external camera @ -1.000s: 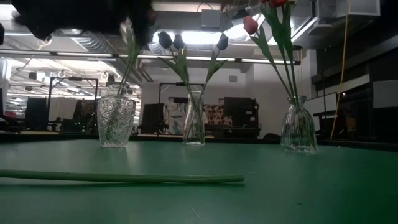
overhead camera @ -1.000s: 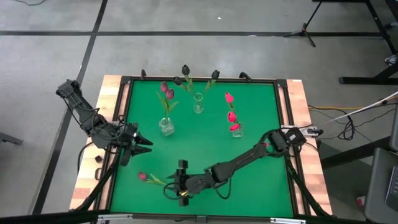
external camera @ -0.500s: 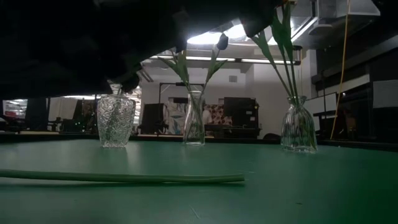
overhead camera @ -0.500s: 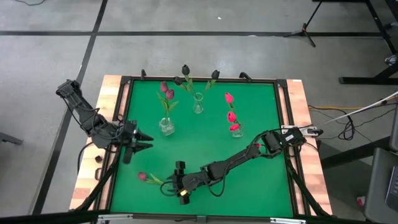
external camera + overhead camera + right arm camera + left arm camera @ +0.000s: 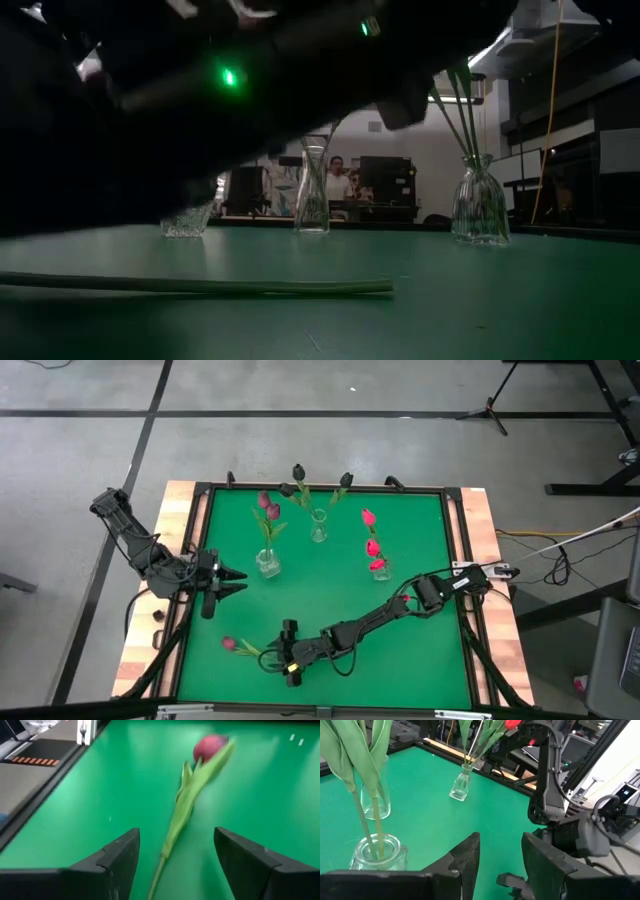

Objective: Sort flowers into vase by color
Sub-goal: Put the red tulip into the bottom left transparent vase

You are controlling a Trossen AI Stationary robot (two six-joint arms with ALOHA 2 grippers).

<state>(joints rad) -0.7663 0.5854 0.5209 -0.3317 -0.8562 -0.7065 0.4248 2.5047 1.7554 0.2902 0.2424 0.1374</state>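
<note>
Here, green mat (image 5: pixel 330 595) framed in wood, grey floor around, three vases (image 5: pixel 318 526) near its far edge. Right gripper (image 5: pixel 287 658) wide over a loose tulip (image 5: pixel 240 647) near the front edge; left gripper (image 5: pixel 232 582) parted, empty.

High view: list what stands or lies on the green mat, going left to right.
Left gripper → loose tulip → vase of magenta tulips → right gripper → vase of dark tulips → vase of red tulips.
</note>
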